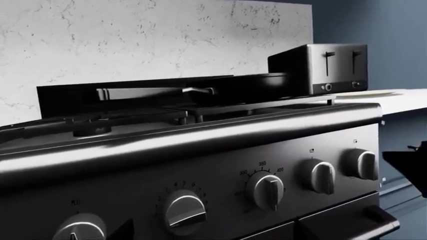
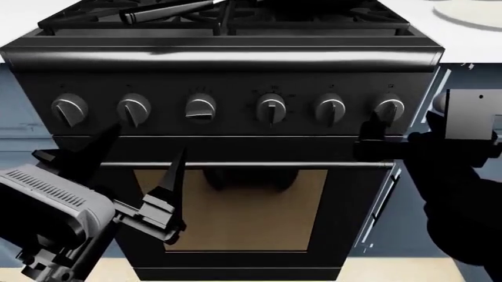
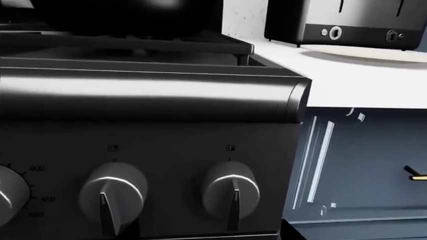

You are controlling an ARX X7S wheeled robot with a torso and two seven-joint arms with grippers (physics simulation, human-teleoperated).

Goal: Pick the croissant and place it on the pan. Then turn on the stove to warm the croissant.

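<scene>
Croissant isn't visible in any view, so I can't tell where it sits. Pan (image 1: 257,82) rests on the stove (image 2: 235,59) grates toward the back right, handle (image 2: 168,9) running toward the left side of the cooktop. My left gripper (image 2: 141,155) hovers in front of the oven door (image 2: 243,205), below the 2nd knob from left (image 2: 133,110), fingers spread apart, holding nothing. Right gripper (image 2: 375,141) sits just under the far-right knob (image 2: 389,109) at the stove's right front edge; can't tell if its fingers are apart or together. Toaster (image 1: 320,67) stands on the counter (image 3: 347,80) right of the stove, w/ a white plate (image 2: 469,12) near it.
</scene>
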